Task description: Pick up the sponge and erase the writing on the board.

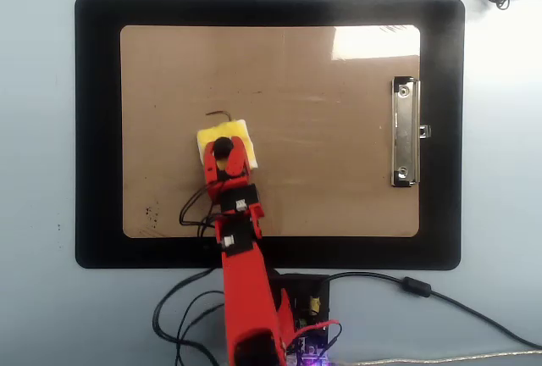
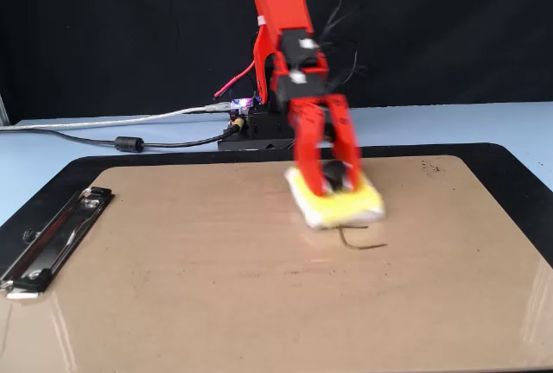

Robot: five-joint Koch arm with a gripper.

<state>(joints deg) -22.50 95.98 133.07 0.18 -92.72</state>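
The yellow sponge [image 1: 227,141] [image 2: 339,205] lies flat on the tan board [image 1: 330,180] [image 2: 199,278]. My red gripper [image 1: 223,147] [image 2: 332,180] is shut on the black knob at the sponge's centre. A short remnant of the dark writing [image 1: 218,114] [image 2: 356,240] shows just beyond the sponge's far edge; any more of it is hidden under the sponge. The fixed view is motion-blurred around the gripper.
The board lies on a black mat [image 1: 97,129] [image 2: 518,174], its silver clip [image 1: 405,131] [image 2: 52,237] at the overhead view's right. Dark speckles [image 1: 152,211] [image 2: 429,167] mark a board corner. The arm's base with cables [image 1: 301,311] [image 2: 251,127] stands beside the mat.
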